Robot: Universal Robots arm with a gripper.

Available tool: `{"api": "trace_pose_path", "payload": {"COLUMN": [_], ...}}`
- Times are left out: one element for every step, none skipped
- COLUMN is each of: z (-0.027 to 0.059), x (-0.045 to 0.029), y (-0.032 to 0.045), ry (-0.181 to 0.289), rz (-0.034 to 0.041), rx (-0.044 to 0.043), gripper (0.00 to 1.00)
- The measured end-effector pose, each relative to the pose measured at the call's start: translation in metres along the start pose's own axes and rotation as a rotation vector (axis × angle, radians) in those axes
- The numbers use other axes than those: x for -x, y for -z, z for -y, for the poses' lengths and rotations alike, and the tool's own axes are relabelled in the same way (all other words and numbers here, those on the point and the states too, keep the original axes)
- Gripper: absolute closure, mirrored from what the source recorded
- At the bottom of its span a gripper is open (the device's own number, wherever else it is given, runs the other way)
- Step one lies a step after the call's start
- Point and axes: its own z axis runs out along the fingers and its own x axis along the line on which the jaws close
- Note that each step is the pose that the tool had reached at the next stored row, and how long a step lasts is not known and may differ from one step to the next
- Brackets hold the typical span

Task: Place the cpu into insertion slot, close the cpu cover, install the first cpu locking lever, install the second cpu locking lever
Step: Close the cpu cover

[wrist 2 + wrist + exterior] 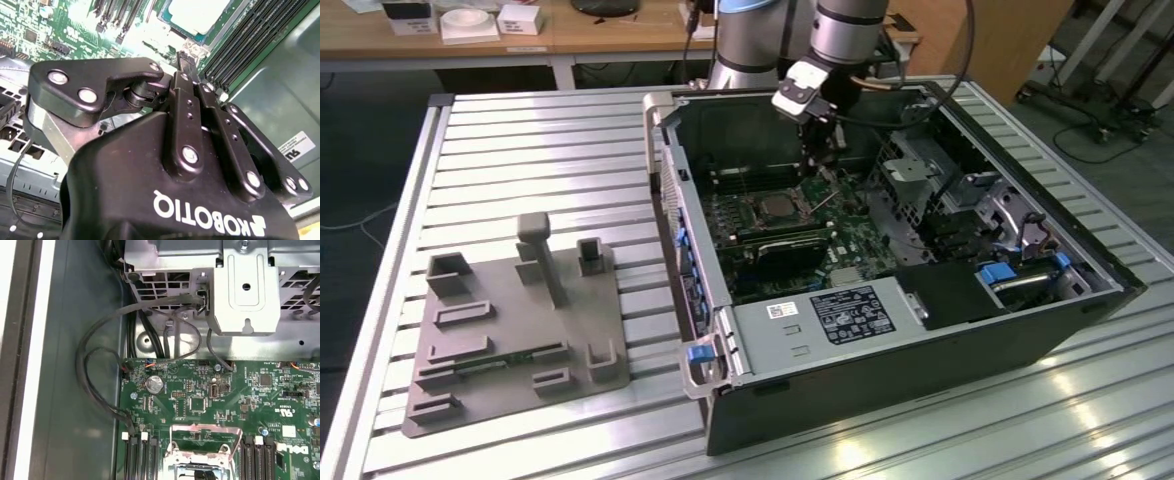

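Plainly the small square cpu with its silver-grey metal top lies in the square dark insertion slot on the green circuit board. Around the slot runs the thin silvery frame of the cpu cover (whether it lies fully flat I cannot tell). Just beside one corner hangs the black gripper, its fingers pressed together; whether anything thin sits between them is hidden. Long black memory slots flank the socket. All sits inside an open black computer case on a ribbed metal table, with a grey moulded fixture at the exterior view's left
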Motion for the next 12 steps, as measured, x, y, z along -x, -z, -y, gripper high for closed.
{"api": "trace_pose_path", "payload": {"z": [-0.0001,-0.0003,-0.0006,-0.0009,-0.0014,-0.002,-0.0028,-0.0038,-0.005,-0.0063,-0.0079,-0.0096], "x": [0.0001,0.0001,0.0002,0.0002,0.0003,0.0003,0.0002,0.0001,0.0,-0.0002,-0.0003,-0.0004], "y": [0.001,0.002,0.0029,0.0039,0.0046,0.0051,0.005,0.0051,0.0052,0.0052,0.0052,0.0052], "ry": [0.0,0.0,0.0,0.0,0.0,0.0,0.0,0.0,0.0,0.0,0.0,0.0], "rz": [0.0,0.0001,0.0001,0.0002,0.0001,0.0,-0.0002,-0.0001,0.0001,0.0,0.0001,0.0], "rx": [0.0,0.0,0.0,-0.0001,-0.0001,0.0,0.0001,0.0,-0.0001,0.0,0.0,0.0], "gripper": [0.9,0.9,0.9,0.9,0.9,0.9,0.9,0.9,0.9,0.9,0.9,0.9]}}
